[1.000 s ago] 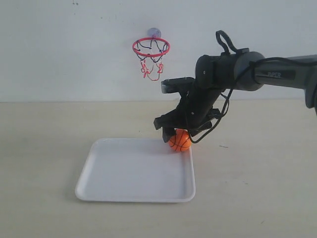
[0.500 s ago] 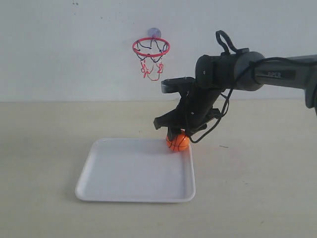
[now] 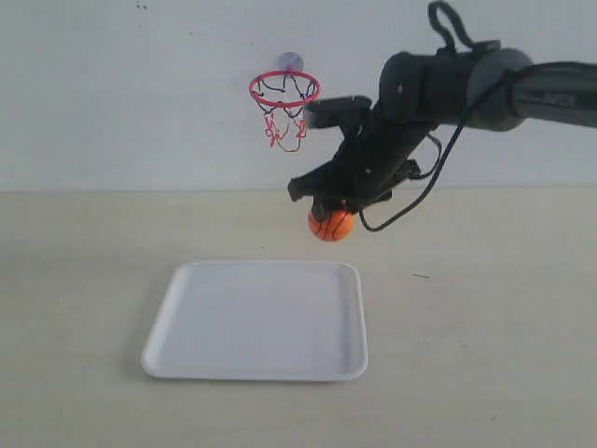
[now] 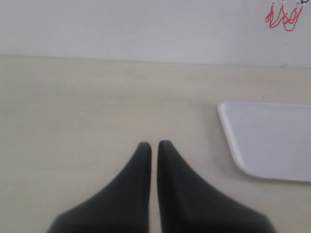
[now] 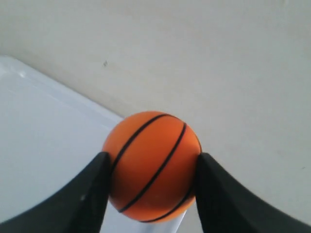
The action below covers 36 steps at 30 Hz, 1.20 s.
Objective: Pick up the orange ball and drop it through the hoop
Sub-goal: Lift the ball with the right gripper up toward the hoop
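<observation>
The orange ball [image 3: 331, 225] with black seams hangs in the air above the far right corner of the white tray [image 3: 252, 322], clamped in my right gripper [image 3: 331, 211]. In the right wrist view the ball [image 5: 153, 165] fills the gap of that gripper [image 5: 151, 162], a black finger pressed on each side. The hoop [image 3: 284, 90], red-rimmed with a black and red net, hangs on the back wall by a bluish suction cup, up and to the left of the ball. My left gripper [image 4: 154, 144] is shut on nothing, well above bare tabletop; it is out of the exterior view.
The white tray [image 4: 265, 141] lies beside the left gripper, and the net's red strings [image 4: 283, 17] show at the edge of the left wrist view. A pale wall closes the table's far side. The right arm [image 3: 466, 84] reaches in from the right.
My right gripper has risen from the tray's far right corner with the ball in it, lifting it well off the tray toward the hoop's height.
</observation>
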### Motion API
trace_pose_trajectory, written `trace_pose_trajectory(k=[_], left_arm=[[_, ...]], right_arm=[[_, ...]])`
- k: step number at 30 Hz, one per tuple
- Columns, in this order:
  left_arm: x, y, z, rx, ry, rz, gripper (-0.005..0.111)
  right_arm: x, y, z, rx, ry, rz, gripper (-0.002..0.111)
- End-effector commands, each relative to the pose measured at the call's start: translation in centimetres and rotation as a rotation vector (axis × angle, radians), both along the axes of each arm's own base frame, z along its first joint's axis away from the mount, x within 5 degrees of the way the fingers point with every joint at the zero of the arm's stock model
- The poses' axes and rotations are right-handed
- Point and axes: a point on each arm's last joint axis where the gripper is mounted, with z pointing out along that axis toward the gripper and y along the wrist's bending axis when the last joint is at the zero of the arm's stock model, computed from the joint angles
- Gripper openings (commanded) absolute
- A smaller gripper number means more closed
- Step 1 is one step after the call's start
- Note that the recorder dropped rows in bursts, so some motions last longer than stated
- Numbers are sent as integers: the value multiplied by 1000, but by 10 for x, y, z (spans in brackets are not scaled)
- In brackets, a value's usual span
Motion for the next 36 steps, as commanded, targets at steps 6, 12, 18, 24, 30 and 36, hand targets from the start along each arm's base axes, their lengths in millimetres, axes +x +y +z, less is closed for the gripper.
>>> trace_pose_trajectory(k=[6, 12, 18, 24, 30, 36], left_arm=[[0, 0, 0, -13, -7, 3, 4], [0, 0, 0, -13, -7, 3, 4], [0, 0, 0, -13, -7, 3, 4], [0, 0, 0, -13, -7, 3, 4], [0, 0, 0, -13, -7, 3, 4], [0, 0, 0, -13, -7, 3, 4]], right_arm=[[-9, -5, 69, 5, -277, 118, 0], [-3, -3, 75, 30, -363, 105, 0], [8, -1, 91, 64, -585, 93, 0], [18, -11, 97, 74, -691, 56, 0], [42, -36, 85, 177, -719, -104, 0], [54, -46, 64, 163, -692, -131, 0]])
